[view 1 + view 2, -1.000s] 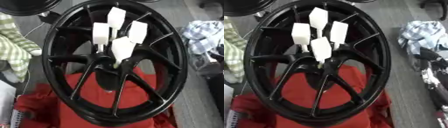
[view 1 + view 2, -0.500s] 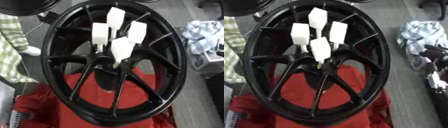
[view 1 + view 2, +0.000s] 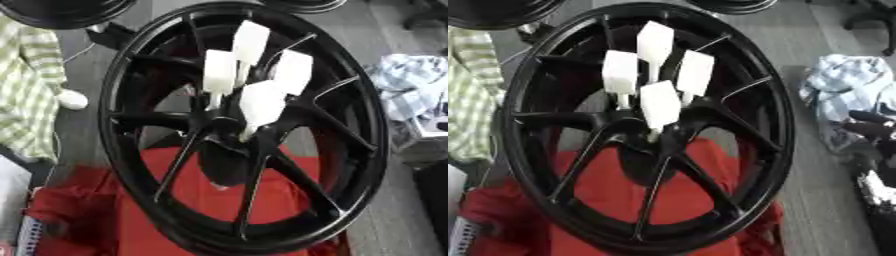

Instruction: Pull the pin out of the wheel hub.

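Grey floor (image 3: 824, 200); red cloth (image 3: 201, 200) below; green-checked fabric (image 3: 31, 100) left; pale crumpled cloth (image 3: 842, 85) right.

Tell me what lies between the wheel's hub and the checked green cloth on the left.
In the left eye view, only the wheel's own black spokes and rim, then grey floor with a white object and a thin cable on it, separate the hub from the green checked cloth.

The black wheel (image 3: 241, 130) fills the middle of the view, and four white pins (image 3: 261, 102) stand up from its hub, close together, with only narrow gaps between them. From 12 o'clock the approach above the pins is open. Spokes fan out all round the hub, leaving wedge-shaped openings. At 9 o'clock a green checked cloth (image 3: 31, 95) lies beside the rim; at 3 o'clock a pale blue cloth (image 3: 842, 95) sits close by. Red cloth (image 3: 210, 200) lies under the wheel toward 6 o'clock.
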Controlling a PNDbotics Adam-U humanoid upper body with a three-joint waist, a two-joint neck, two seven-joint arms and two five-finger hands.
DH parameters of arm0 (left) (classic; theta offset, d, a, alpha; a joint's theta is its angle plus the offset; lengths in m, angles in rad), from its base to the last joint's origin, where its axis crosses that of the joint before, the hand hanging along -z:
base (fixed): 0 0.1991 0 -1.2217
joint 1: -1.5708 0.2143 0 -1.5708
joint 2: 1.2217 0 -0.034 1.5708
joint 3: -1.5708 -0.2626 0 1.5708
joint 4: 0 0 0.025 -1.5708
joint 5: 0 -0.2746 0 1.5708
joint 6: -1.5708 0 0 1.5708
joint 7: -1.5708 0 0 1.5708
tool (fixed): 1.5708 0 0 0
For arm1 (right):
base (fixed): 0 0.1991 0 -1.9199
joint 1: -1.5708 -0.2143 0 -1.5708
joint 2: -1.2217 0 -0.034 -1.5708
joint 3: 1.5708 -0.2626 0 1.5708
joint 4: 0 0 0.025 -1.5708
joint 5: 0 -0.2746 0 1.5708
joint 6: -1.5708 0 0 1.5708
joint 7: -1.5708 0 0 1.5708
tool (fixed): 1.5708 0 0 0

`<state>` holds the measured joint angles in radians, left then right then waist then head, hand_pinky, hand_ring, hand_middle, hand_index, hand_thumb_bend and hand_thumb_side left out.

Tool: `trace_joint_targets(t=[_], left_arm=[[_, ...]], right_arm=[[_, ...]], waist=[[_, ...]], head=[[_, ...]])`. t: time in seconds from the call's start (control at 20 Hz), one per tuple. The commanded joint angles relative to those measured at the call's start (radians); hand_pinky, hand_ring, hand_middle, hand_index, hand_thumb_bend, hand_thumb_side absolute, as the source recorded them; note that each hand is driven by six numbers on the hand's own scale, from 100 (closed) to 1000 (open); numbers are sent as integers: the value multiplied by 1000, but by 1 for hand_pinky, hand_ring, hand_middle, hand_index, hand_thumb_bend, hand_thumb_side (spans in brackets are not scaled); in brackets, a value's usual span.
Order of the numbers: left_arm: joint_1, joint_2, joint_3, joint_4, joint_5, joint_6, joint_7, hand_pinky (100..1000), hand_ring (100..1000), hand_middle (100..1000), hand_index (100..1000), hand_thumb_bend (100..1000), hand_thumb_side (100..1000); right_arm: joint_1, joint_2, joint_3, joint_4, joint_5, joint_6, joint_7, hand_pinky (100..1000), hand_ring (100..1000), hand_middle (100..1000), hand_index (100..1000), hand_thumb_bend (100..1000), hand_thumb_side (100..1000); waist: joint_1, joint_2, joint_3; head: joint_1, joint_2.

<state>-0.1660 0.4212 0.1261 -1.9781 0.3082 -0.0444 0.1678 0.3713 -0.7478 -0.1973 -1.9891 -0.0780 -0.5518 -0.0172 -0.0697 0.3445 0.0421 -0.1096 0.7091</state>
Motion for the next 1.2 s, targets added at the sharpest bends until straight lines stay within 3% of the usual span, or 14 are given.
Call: trace_joint_targets(t=[0.05,0.3,0.65,0.9,1.2], left_arm=[[0,32,2,-22,-8,-1,-3,593,701,599,757,100,732],[5,42,3,-22,-12,-3,-2,593,701,599,757,100,731],[17,55,4,-22,-21,-4,1,593,701,599,757,100,730],[19,62,4,-22,-25,-6,2,593,701,598,757,100,730],[17,67,2,-22,-28,-5,0,593,701,598,757,100,730]], right_arm=[[-2,-102,-16,-11,49,9,-38,941,856,870,800,100,294],[-48,-225,-19,-11,86,52,-82,929,853,861,798,100,253],[-166,-398,-37,-11,-4,119,-76,924,853,857,800,100,245],[-241,-464,-39,-11,-80,159,-30,920,861,863,806,100,219],[-323,-505,-15,-11,-98,186,42,916,862,863,807,100,208]], waist=[[1,-13,-2],[-4,-14,-9],[-10,-15,-24],[-15,-14,-22],[-22,-9,-12]], head=[[3,-13],[-1,-10],[3,-3],[-9,-1],[-20,-5]])
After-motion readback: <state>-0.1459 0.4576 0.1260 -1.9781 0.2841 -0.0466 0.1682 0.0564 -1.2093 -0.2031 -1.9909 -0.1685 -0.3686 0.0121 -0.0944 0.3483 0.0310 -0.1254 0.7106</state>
